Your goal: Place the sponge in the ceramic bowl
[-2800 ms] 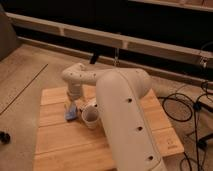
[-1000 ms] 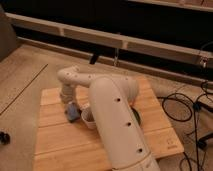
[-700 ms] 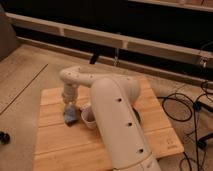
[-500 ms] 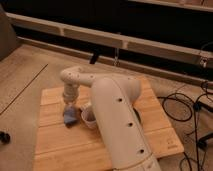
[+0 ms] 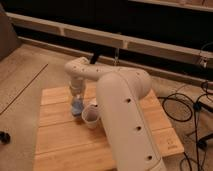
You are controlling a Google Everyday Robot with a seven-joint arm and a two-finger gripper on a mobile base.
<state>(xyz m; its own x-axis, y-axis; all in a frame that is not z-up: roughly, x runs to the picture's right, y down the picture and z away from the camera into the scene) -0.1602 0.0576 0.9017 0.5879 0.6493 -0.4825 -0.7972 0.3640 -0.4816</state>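
The light-blue fingers of my gripper are over the left middle of the wooden table (image 5: 60, 145). My gripper (image 5: 75, 98) points straight down at the end of the white arm (image 5: 120, 115), shut and a little above the table. The arm's bulky white body fills the middle of the camera view and covers the table's right half. The ceramic bowl is hidden, probably behind the arm.
A white paper cup (image 5: 91, 116) stands just right of the gripper, close to it. Black cables (image 5: 182, 107) lie on the floor to the right. A dark wall with a pale ledge (image 5: 75, 35) runs along the back.
The gripper seems to have shifted slightly up and right, toward the paper cup. The cup has not moved.
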